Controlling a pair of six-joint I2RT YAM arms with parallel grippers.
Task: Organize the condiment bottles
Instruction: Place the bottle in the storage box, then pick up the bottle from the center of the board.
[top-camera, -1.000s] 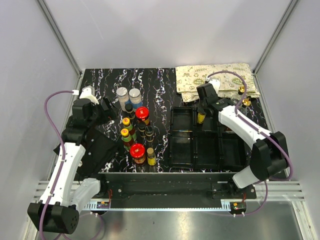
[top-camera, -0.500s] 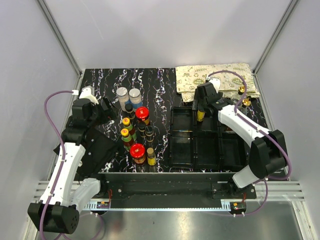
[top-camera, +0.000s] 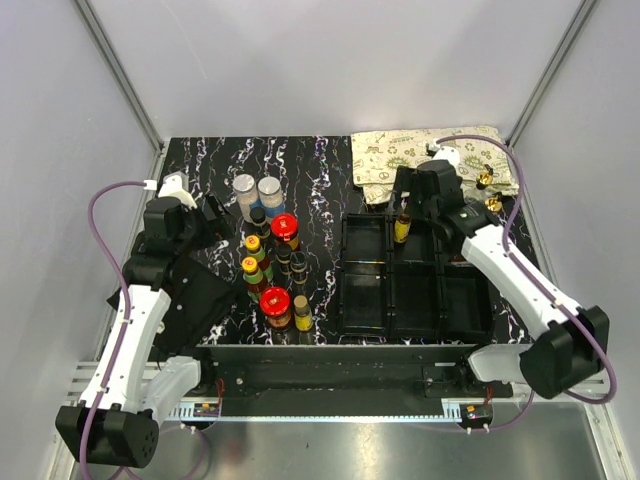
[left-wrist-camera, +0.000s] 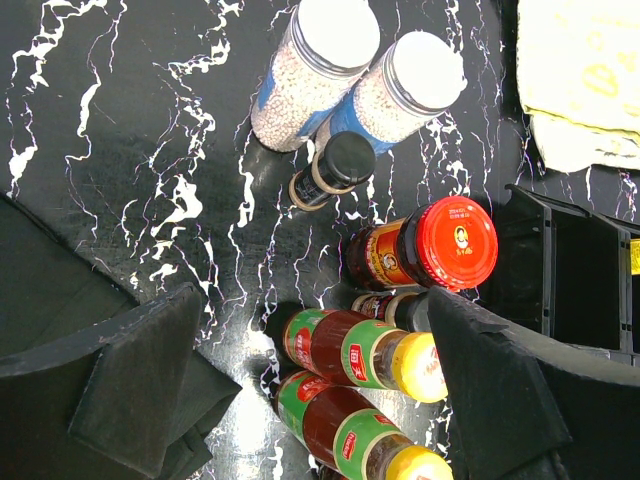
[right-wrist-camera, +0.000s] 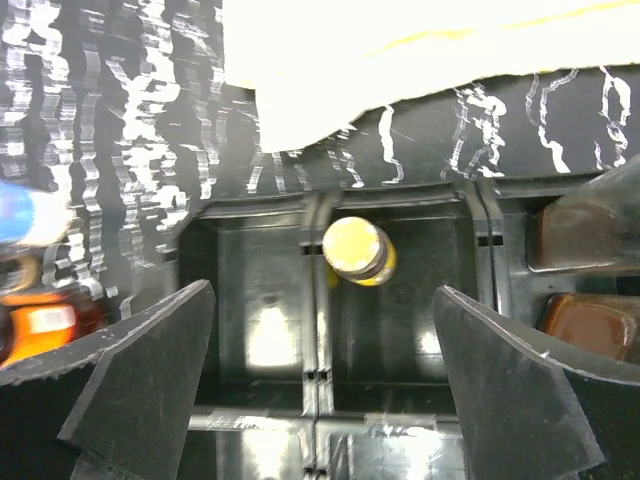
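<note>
**Q:** Where does your right gripper (right-wrist-camera: 322, 290) stand?

**A:** Mine hangs over the far row of the black tray (top-camera: 365, 300) with its jaws spread wide and nothing between them. Directly under it the yellow-capped bottle (right-wrist-camera: 357, 250) stands upright in the far middle compartment, close to that compartment's left wall. Neither finger touches it.

**Q:** And the other arm?

**A:** My left gripper (left-wrist-camera: 315, 300) is also wide open and empty. It hovers above the cluster of bottles (top-camera: 272, 265) on the left half of the marble table (top-camera: 320, 160). A red-lidded jar (left-wrist-camera: 455, 243) and two slim green-labelled sauces (left-wrist-camera: 360, 350) lie below it in the wrist view.

**Q:** So which step is this?

**A:** I judge that three bottles are placed and the sorting has barely begun. Most of the bottles are outside the tray, and two gold-spouted glass bottles (top-camera: 488, 192) stand in its far right compartment.

**Q:** What does the next move call for?

**A:** I would lift the right gripper straight up so neither finger clips the cap. Then one arm picks a bottle. The cluster is tightly packed, so I would take one from the edge and come down squarely around it.
</note>
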